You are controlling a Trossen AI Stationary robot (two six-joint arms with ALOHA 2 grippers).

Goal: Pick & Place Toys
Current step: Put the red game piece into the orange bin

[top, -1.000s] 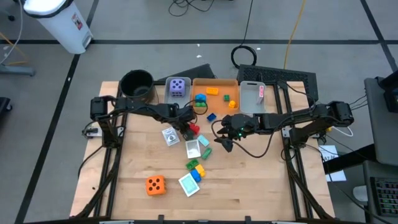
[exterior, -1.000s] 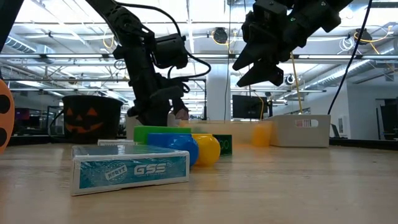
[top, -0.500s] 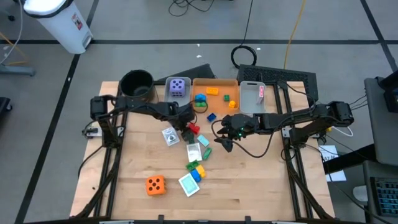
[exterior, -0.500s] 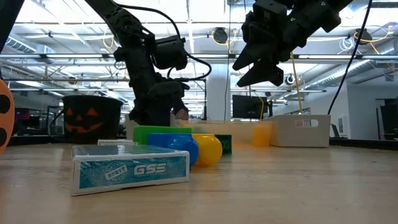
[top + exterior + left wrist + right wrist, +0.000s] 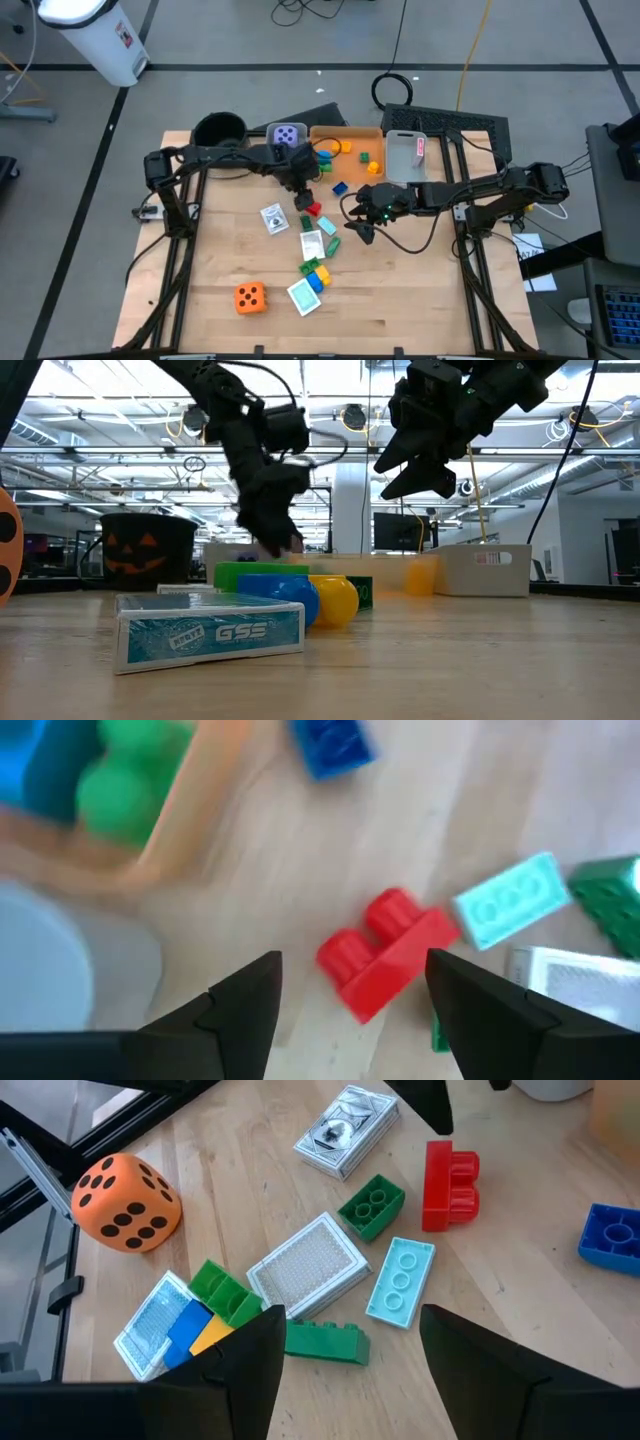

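Hovering with jaws spread and empty, the left gripper [image 5: 350, 995] has the red brick [image 5: 385, 952] lying on the desk just ahead of them. Closing off-centre could flick it into the teal brick [image 5: 510, 900]. The right gripper [image 5: 345, 1345], also spread, waits above the pile.

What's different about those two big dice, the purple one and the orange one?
The purple die sits in a grey bin at the table's far edge, while the orange die lies loose on the bare table near the front. The purple die has dark dots; the orange die has black dots. The left gripper is close to the purple die; neither gripper is near the orange one. Both are dotted cubes of similar size.
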